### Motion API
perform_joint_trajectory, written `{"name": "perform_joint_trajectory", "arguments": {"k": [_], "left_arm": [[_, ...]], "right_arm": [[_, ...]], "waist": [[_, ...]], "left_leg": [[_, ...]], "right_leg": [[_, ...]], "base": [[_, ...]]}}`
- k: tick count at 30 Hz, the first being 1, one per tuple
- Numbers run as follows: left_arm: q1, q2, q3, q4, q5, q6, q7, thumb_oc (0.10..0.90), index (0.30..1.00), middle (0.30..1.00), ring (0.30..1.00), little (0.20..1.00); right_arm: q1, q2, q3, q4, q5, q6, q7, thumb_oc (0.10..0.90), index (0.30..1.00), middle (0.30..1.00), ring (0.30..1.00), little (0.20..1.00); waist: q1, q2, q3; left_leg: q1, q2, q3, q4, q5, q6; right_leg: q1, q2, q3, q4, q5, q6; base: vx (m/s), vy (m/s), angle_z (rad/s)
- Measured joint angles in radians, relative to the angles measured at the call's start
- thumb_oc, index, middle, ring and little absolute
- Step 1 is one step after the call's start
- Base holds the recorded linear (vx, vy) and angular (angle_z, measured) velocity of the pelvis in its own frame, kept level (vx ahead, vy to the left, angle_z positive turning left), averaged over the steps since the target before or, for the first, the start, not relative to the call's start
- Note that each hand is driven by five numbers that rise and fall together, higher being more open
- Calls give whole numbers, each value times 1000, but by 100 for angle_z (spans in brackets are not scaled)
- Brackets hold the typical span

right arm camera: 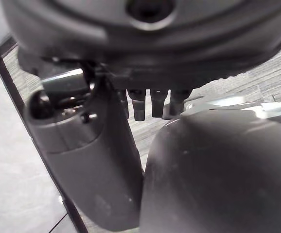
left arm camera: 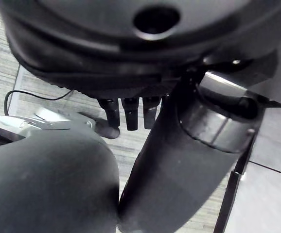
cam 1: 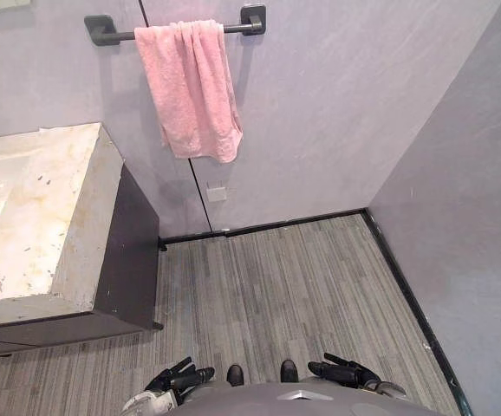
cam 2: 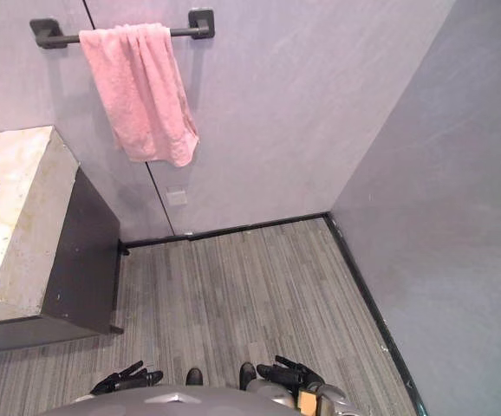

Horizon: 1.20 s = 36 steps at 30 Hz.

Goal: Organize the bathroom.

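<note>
- Both hands hang low by the robot's sides, well apart from everything: the left hand (cam 1: 179,378) and the right hand (cam 1: 348,373) have relaxed, released fingers and carry nothing.
- One pink towel (cam 1: 191,87) hangs over the dark towel bar (cam 1: 112,36) on the wall, bunched toward the middle, so it looks untidy and is likely what needs straightening.
- Its long axis runs straight down the wall, lower edge pointing toward the floor (cam 1: 294,286).
- The sink surface (cam 1: 34,217) stands to the left, below the bar.

Pink towel (cam 1: 191,87) draped bunched over dark wall bar (cam 1: 112,35).
</note>
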Motion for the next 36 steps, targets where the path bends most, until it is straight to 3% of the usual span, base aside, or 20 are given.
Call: {"name": "perform_joint_trajectory", "arguments": {"k": [10,15,16,17,18,20,21,22,24,26,27,28,30,31,32,33,36], "left_arm": [[-1,0,0,3,2,1,4,800,900,900,900,900],[-22,1,2,6,9,2,3,800,900,900,900,900],[-46,3,3,19,16,11,2,800,900,900,900,900],[-46,3,3,19,16,11,2,800,900,900,900,900],[-69,3,4,24,30,20,2,800,900,900,900,900],[-94,23,3,25,42,20,2,800,900,900,900,900],[-94,23,3,25,42,20,2,800,900,900,900,900],[-104,35,3,34,43,22,6,800,900,900,900,900],[-109,48,10,50,44,19,15,800,900,900,900,900],[-112,46,10,39,35,18,15,800,900,900,900,900],[-111,45,13,33,34,18,14,800,900,900,900,900],[-108,44,24,32,35,18,14,800,900,900,900,900],[-88,44,41,8,34,21,24,800,900,900,900,900],[-66,47,41,0,34,18,34,800,900,900,900,900],[-54,50,43,-2,33,18,37,800,900,900,900,900],[-47,42,46,-2,28,15,39,800,900,900,900,900],[-42,33,38,-7,2,19,36,800,900,900,900,900]], "right_arm": [[-30,-11,-28,10,-3,108,-4,800,900,900,900,900],[-65,-23,-28,35,-3,163,-1,800,900,900,900,900],[-80,-31,-29,37,-2,168,1,800,900,900,900,900],[-80,-31,-29,37,-2,168,1,800,900,900,900,900],[-106,-40,-32,37,-1,167,6,800,900,900,900,900],[-164,-41,-49,26,0,150,19,800,900,900,900,900],[-164,-41,-49,26,0,150,19,800,900,900,900,900],[-160,-40,-69,-5,14,141,31,800,900,900,900,900],[-156,-48,-69,-5,31,118,25,800,900,900,900,900],[-155,-64,-80,-1,30,116,21,800,900,900,900,900],[-155,-74,-100,12,28,116,21,800,900,900,900,900],[-154,-80,-113,18,28,116,22,800,900,900,900,900],[-153,-79,-130,13,27,116,28,800,900,900,900,900],[-141,-75,-125,15,25,124,27,800,900,900,900,900],[-142,-71,-119,17,14,134,29,800,900,900,900,900],[-147,-75,-108,17,2,135,31,800,900,900,900,900],[-152,-85,-102,11,-1,135,46,800,900,900,900,900]], "waist": [[2,0,0],[30,-1,20],[35,-4,37],[35,-4,37],[40,14,53],[30,13,110],[30,13,110],[10,-1,125],[-7,-26,125],[-13,-26,129],[-22,-24,141],[-24,-22,152],[-33,-24,165],[-31,-14,167],[-23,-27,160],[-20,-23,159],[-22,22,143]], "left_leg": [[11,0,1,0,-2,-1],[4,-3,5,48,-27,-3],[-3,-14,5,67,-51,10],[-3,-14,5,67,-51,10],[-7,-15,-6,68,-52,26],[-4,-8,21,88,-53,52],[-4,-8,21,88,-53,52],[-16,-23,26,113,-71,52],[-45,-63,19,132,-78,56],[-78,-83,-1,149,-78,57],[-82,-93,-19,153,-79,57],[-76,-95,-27,154,-83,57],[-75,-88,-54,192,-110,39],[-54,-67,-81,216,-142,15],[-38,-62,-88,215,-151,7],[-29,-40,-96,214,-164,-10],[-46,46,-104,217,-168,-39]], "right_leg": [[10,0,1,0,-1,0],[9,-1,11,32,-10,0],[-27,-3,12,108,-37,12],[-27,-3,12,108,-37,12],[-96,6,5,238,-49,29],[-288,-16,-34,581,-58,63],[-288,-16,-34,581,-58,63],[-345,-57,-34,643,-104,56],[-366,-149,2,466,-92,78],[-350,-197,68,238,-49,133],[-306,-223,99,63,-13,159],[-286,-235,100,-5,4,152],[-259,-240,84,4,45,138],[-215,-216,74,67,55,119],[-193,-207,74,94,67,122],[-197,-190,67,121,96,125],[-232,-117,14,194,51,66]], "base": [[1,3,0],[17,43,-5],[-2,54,-4],[7,69,-23],[30,17,-48],[149,-63,-72],[187,-120,-28],[153,-127,11],[220,-192,19],[321,-250,34],[337,-295,44],[408,-390,36],[266,-280,42],[204,-212,53],[207,-235,40],[73,-108,25],[111,-147,19]]}}
